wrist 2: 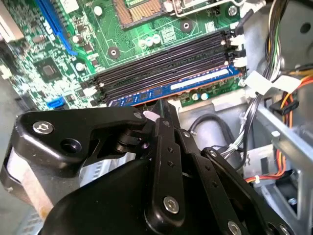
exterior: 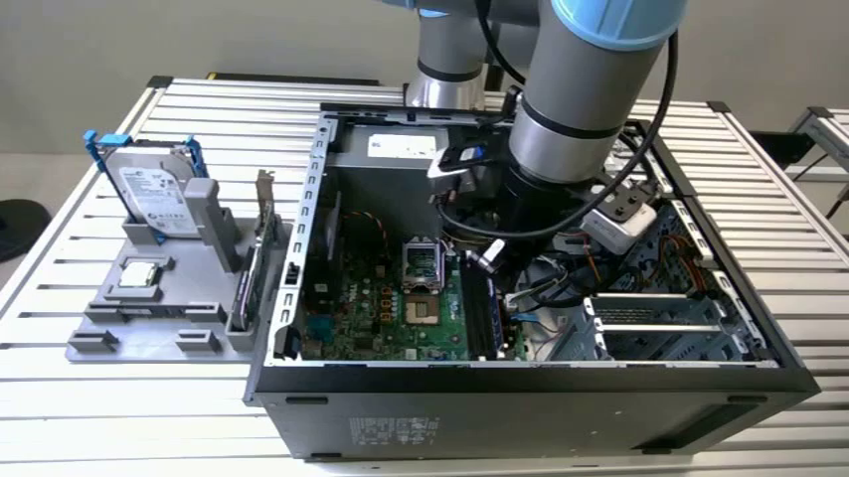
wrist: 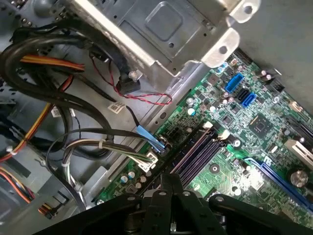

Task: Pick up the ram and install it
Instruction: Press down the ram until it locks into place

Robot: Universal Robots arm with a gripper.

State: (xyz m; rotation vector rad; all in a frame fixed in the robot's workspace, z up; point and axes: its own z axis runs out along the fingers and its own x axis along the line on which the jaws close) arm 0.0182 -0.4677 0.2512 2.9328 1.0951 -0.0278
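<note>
The ram (wrist 2: 195,84) is a long blue-green stick standing on edge in the memory slot nearest the cables, with a pale label strip on its face visible above the slot. My gripper (wrist 2: 157,108) is shut on the ram's upper edge near one end. In the first wrist view the gripper (wrist: 171,180) sits right over the row of dark memory slots (wrist: 198,149). In the exterior view the gripper (exterior: 488,256) is inside the open computer case (exterior: 531,383), just above the green motherboard (exterior: 385,308).
Cable bundles (wrist: 73,142) and a metal drive cage (wrist: 146,29) crowd the slot's side. The processor socket (exterior: 418,273) lies beside the slots. Outside the case, a grey fixture (exterior: 146,318) holds a hard drive in a blue frame (exterior: 153,189) and an upright expansion card (exterior: 261,248).
</note>
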